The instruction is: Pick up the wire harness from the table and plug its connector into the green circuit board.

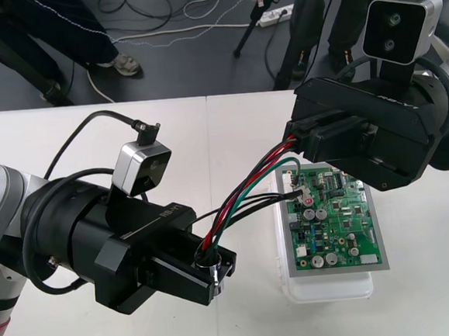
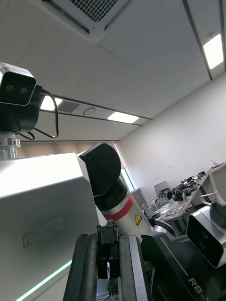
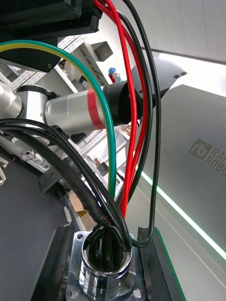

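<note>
Left wrist view: my left fingers [image 3: 54, 268] are opening around the socket [image 3: 106, 270], one on each side of its flange, with the metal barrel between them. The wires [image 3: 137, 141] rise out of the barrel: red, green and several black. They fan away toward my right arm [image 3: 89, 113]. One black wire makes a loose loop just beside the socket before climbing.

Right wrist view: my right fingers [image 2: 84, 275] stand close together and pinch the plug [image 2: 107, 242], which sticks up between their tips.

Front view: the harness [image 1: 238, 198] hangs in the air between both arms, clear of the counter [image 1: 244, 322]. The socket end sits at the left, near the middle of the counter. The plug end sits at the right, over the far left corner of the board [image 1: 333, 218]. Red and black wires run in a slack arc from one end to the other. One black wire dips toward the board's left edge; cannot tell if it touches. The plug is between my right fingers in this view, well above the board. The board lies flat on its white base [image 1: 327, 288], right of centre on the counter.
</note>
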